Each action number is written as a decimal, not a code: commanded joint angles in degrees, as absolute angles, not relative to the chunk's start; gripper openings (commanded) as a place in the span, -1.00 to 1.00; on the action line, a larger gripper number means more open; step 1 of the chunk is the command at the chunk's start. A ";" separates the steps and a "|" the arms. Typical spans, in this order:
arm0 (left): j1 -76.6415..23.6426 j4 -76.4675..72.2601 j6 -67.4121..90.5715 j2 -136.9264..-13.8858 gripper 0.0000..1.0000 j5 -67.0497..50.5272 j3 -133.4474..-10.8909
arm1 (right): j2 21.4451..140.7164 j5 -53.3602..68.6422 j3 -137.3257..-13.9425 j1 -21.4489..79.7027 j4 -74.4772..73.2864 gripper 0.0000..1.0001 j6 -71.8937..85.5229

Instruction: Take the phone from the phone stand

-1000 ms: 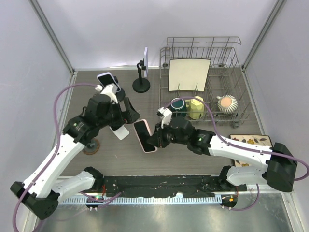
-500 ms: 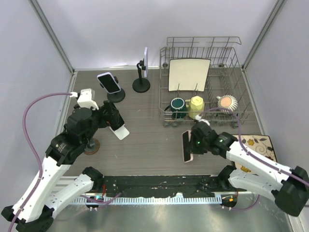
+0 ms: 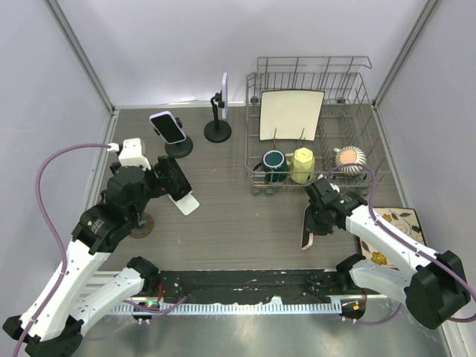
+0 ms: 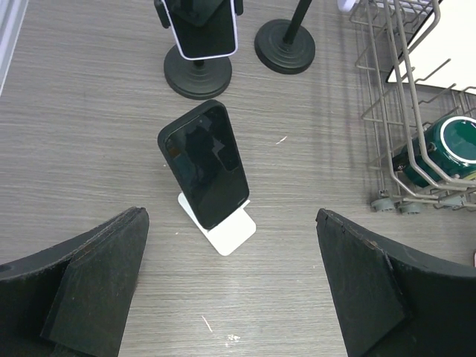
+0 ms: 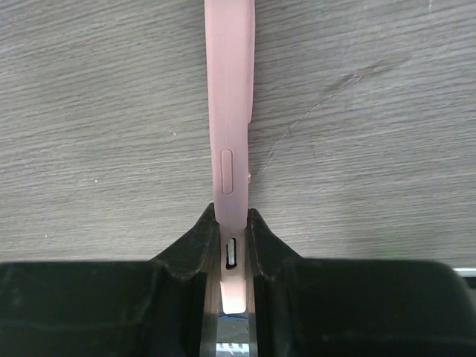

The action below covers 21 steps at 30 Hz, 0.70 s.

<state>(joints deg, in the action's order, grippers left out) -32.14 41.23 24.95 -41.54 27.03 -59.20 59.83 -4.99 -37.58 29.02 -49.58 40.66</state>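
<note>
Top external view: the right gripper [image 3: 312,223] hangs over the grey wood-grain surface [image 3: 238,216], right of centre and just in front of the wire dish rack [image 3: 312,61].
Right gripper: clamped tight on one end of the slim pink-cased phone [image 5: 230,111].
Pink-cased phone: edge-on between the fingers, its thin side with a long button running straight out past the fingertips. I cannot tell whether its far end touches the surface.
Left gripper [image 4: 230,214]: spread wide, holding nothing.
Black slab phone [image 4: 204,163]: leans tilted on a flat white stand [image 4: 227,234], ahead of the left gripper and centred between its fingers, clear of both.
Round black stand [image 4: 197,74]: beyond the black slab phone, carrying a white-edged phone [image 4: 202,26].
</note>
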 commanded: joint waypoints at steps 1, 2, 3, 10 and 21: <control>-31.91 40.96 23.73 -40.52 1.00 29.18 -58.89 | 59.77 -10.45 -40.42 28.57 -50.35 -0.96 40.60; -31.90 40.96 23.64 -40.52 1.00 29.27 -58.97 | 59.94 -10.98 -40.60 28.39 -50.80 -0.85 40.61; -31.90 40.87 23.56 -40.69 0.99 29.27 -58.89 | 60.64 -11.07 -40.78 28.30 -51.06 -0.77 40.69; -31.90 40.25 22.59 -41.66 0.99 29.62 -59.50 | 60.74 -14.14 -41.75 28.30 -52.47 0.05 42.10; -31.91 38.41 21.97 -43.77 1.00 29.35 -59.94 | 61.35 -17.58 -41.92 28.04 -51.77 0.50 43.94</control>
